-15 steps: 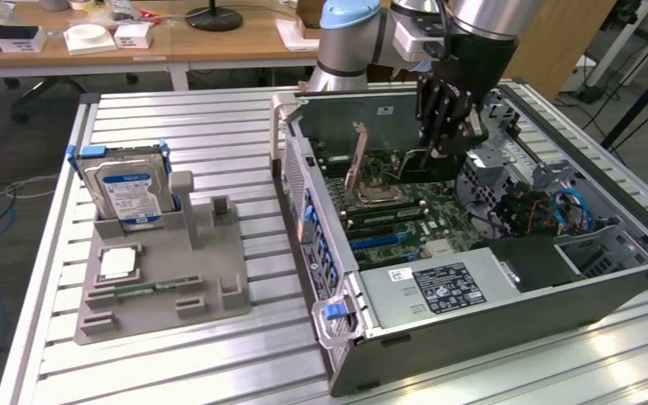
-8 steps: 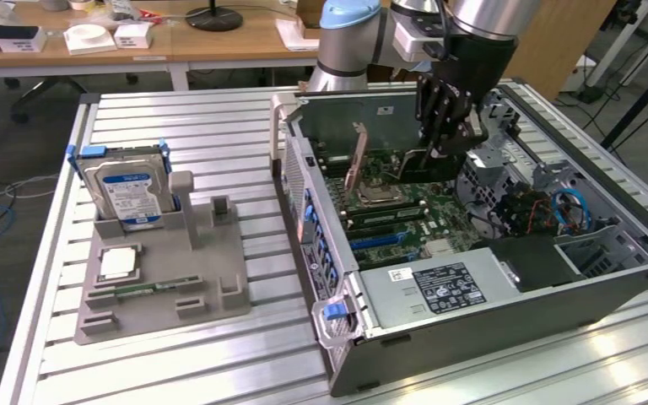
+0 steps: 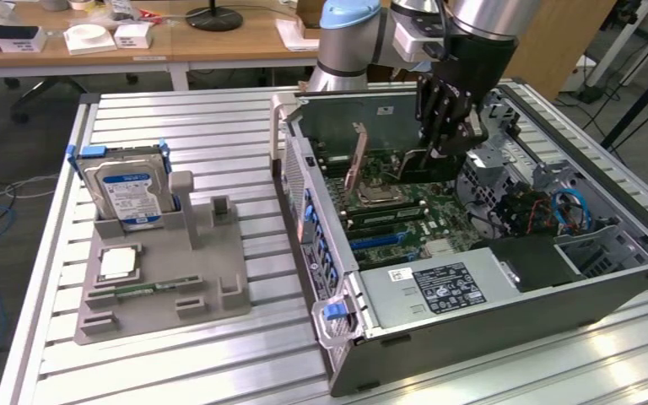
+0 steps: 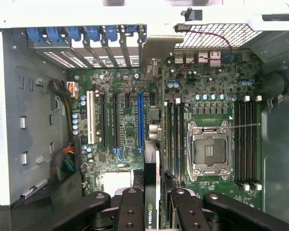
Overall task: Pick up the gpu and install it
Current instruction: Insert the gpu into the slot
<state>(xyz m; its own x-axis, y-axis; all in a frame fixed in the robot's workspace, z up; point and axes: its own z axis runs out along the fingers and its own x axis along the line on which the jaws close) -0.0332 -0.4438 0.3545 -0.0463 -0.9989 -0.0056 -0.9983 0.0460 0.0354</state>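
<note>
Wrist view: gripper (image 4: 152, 204) clamped on the gpu (image 4: 152, 192), held edge-on above the motherboard (image 4: 125, 120). Exterior view: gripper (image 3: 437, 156) inside the open computer case (image 3: 594, 278), the card hanging over the board. Install step in hand, judging by this. Calls for squaring the card's edge over the blue slot (image 4: 140, 120). Tight room: case walls close, bracket bay (image 4: 86, 45) at the far end, drive cage (image 3: 504, 169) on the exterior view's right.

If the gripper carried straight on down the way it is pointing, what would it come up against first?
Most likely the motherboard. The gripper points down into the open computer case with the gpu edge-on between its fingers, so the card's lower edge should meet the expansion slots there first, though depth is unclear.
</note>
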